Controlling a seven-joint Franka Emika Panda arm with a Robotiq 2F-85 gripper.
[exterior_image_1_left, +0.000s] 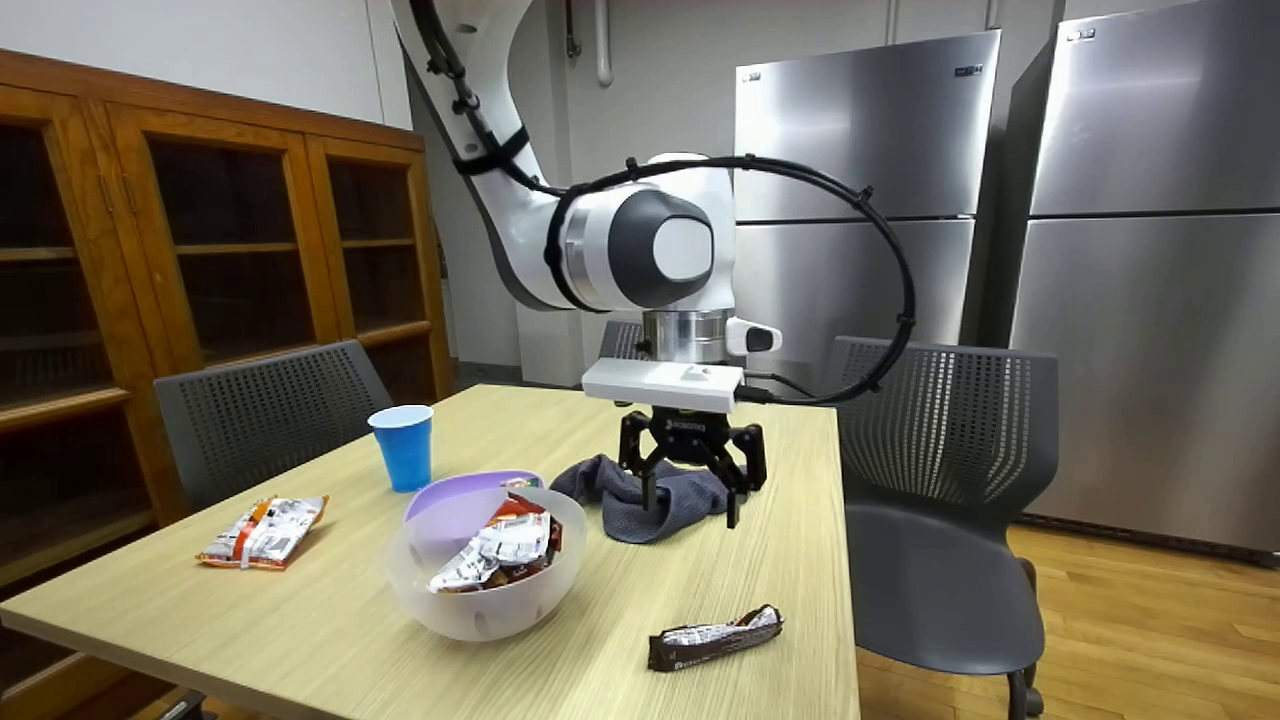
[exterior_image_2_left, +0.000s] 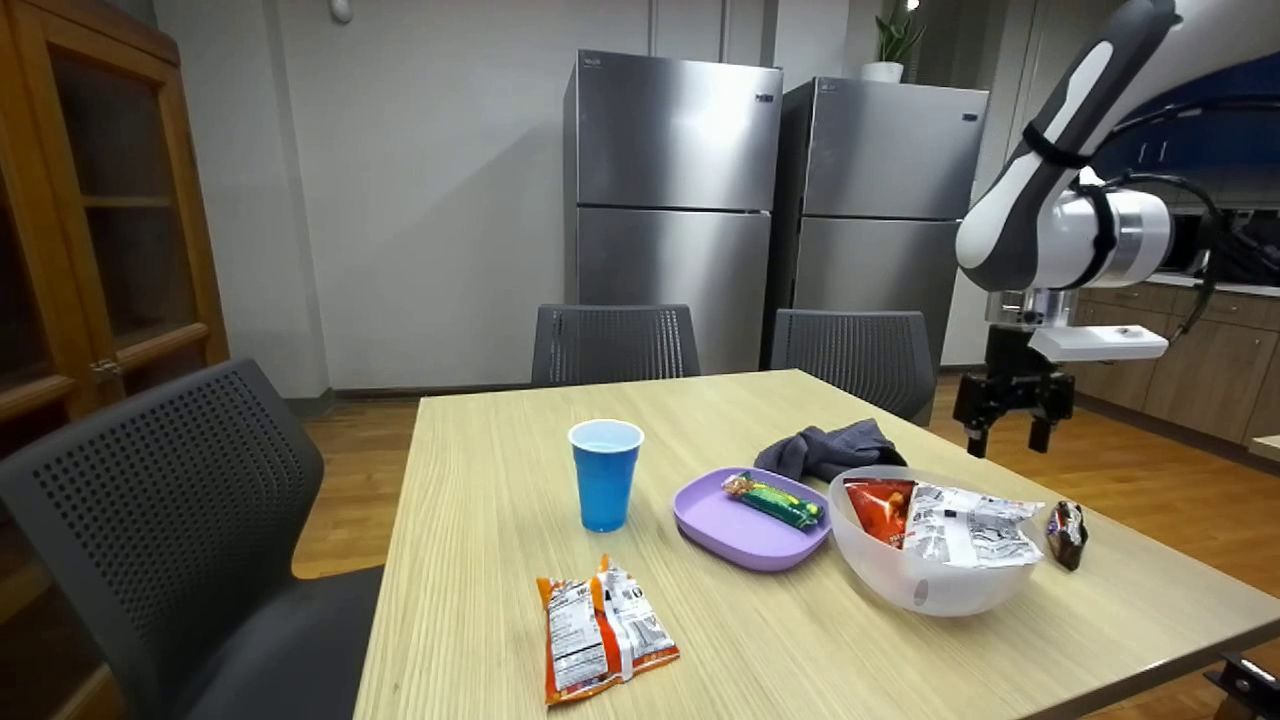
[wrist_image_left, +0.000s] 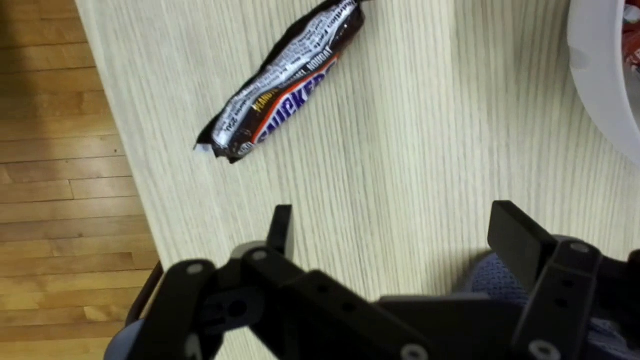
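Wrist view: black gripper (wrist_image_left: 391, 220) gapes wide; brown-wrapped Snickers bar (wrist_image_left: 285, 82) at its eleven o'clock, rumpled grey-blue cloth (wrist_image_left: 492, 280) at four.

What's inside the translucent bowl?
The translucent bowl holds at least two snack bags: a red bag and a silver-white bag. Anything directly beneath them is covered and can't be seen.
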